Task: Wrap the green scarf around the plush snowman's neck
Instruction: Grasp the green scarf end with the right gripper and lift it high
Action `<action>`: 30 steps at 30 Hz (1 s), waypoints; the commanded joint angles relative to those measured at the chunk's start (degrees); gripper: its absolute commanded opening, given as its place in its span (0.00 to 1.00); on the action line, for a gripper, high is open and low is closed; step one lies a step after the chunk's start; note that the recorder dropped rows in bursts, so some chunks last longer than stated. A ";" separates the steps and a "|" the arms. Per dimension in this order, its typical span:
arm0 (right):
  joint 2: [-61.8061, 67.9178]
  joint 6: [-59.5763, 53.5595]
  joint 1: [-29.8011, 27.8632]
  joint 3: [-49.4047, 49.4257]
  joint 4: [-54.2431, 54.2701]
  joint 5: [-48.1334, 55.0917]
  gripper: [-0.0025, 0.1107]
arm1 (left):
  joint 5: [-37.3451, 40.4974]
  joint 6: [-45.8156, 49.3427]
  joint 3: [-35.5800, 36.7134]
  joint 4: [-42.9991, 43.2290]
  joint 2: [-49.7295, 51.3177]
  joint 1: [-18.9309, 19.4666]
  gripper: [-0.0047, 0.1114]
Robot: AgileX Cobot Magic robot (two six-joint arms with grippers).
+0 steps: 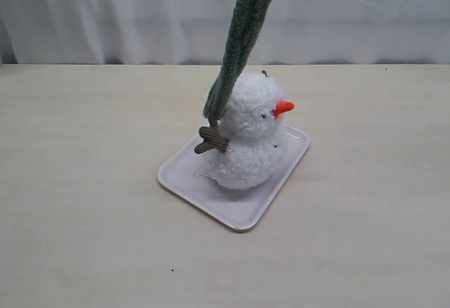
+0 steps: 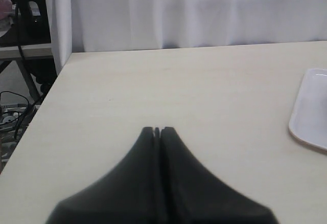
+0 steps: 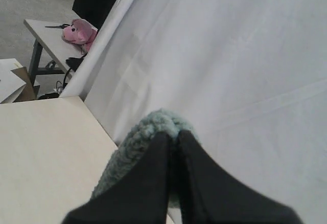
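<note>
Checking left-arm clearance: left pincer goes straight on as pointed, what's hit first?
Ahead of the shut left pincer is only bare table, then the curtain; the tray sits off its line. Depth is unclear, so probably the table.

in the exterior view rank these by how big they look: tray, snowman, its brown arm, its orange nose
Largest to smallest:
1. tray
2. plush snowman
3. brown twig arm
4. orange nose
The snowman stands on the tray and hides part of it, yet the tray's outline still spans wider.
</note>
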 commanded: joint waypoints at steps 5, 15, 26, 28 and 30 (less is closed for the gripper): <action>-6.30 0.39 0.06 0.36 -1.80 7.11 0.06 | -0.75 -0.09 0.14 -0.13 -0.18 0.01 0.04; -11.09 3.69 0.06 0.36 -1.80 10.87 0.06 | -0.75 -0.09 0.14 -0.13 -0.18 0.01 0.04; -7.90 6.21 0.06 10.78 -2.34 8.38 0.06 | -0.75 -0.09 0.14 -0.13 -0.18 0.01 0.04; -6.71 6.21 0.06 13.51 -2.47 4.30 0.06 | -0.75 -0.09 0.14 -0.13 -0.18 0.01 0.04; -5.19 6.21 0.06 15.78 -2.47 0.09 0.06 | -0.75 -0.09 0.14 -0.13 -0.18 0.01 0.04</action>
